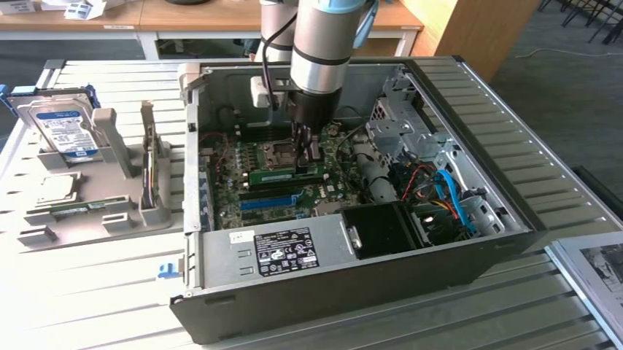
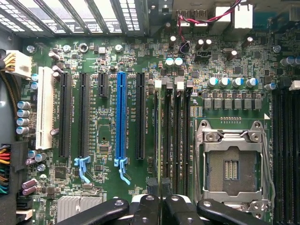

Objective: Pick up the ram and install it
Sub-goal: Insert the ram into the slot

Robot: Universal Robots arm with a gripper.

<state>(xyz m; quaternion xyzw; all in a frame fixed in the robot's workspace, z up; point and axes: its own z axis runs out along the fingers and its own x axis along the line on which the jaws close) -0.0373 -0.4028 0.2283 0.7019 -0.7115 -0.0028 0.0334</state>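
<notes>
Inside the open computer case (image 1: 341, 306): the arm comes down onto the motherboard (image 1: 322, 193). Its gripper (image 1: 309, 152) is low over the memory slots, just beside the processor socket (image 2: 234, 164).
The ram (image 1: 287, 175): it stands on edge on the motherboard, lengthwise along a memory slot, with one end directly under the gripper. Whether it is pressed fully home cannot be made out.
Fingers (image 2: 151, 186): they are closed to a narrow gap astride the end of the ram. In the wrist view the stick is edge-on, a thin line running away from the tips. The finger bodies hide the contact itself.
Cut off: the arm's upper part leaves the exterior view at the frame edge. The finger linkages are clipped in the wrist view.
Hidden: the arm covers the part of the board behind it in the exterior view.
Grey holder (image 1: 98, 211): it sits on the slatted table at the exterior view's left, well apart from the case. It holds a hard drive (image 1: 58, 127) upright, with a square processor chip (image 1: 58, 189) lying flat in front.
Power supply (image 1: 282, 251): a labelled box along the case's near wall, its print too small to read.
</notes>
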